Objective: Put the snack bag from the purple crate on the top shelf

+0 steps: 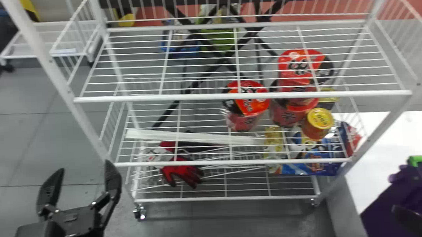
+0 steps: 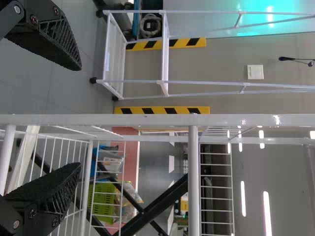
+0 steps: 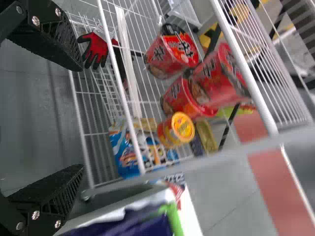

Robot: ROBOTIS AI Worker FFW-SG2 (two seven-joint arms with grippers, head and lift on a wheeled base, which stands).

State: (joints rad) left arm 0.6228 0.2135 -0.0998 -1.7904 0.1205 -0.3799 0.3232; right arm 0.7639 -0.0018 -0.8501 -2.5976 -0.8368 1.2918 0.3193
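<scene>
The purple crate [image 1: 385, 207] with a green rim stands on the white table at the lower right of the head view; part of the crate [image 3: 142, 227] also edges into the right wrist view. My right gripper [image 1: 416, 219] is over the crate's near part, and its fingers are spread with nothing between them at the right gripper [image 3: 82, 118]. Ahead is the top shelf [image 1: 242, 95] of the white wire rack, with bare wires. My left gripper [image 1: 81, 185] is parked left of the rack, open and empty; the left gripper [image 2: 80, 116] has its fingers apart.
Below the top shelf, red noodle cups [image 1: 246, 105], a yellow-lidded cup [image 1: 318, 123] and blue snack packs [image 1: 311, 164] sit on lower levels. Red gloves [image 1: 181, 170] lie at the left. The rack's right post [image 1: 370, 135] rises between shelves and table [image 1: 389, 134].
</scene>
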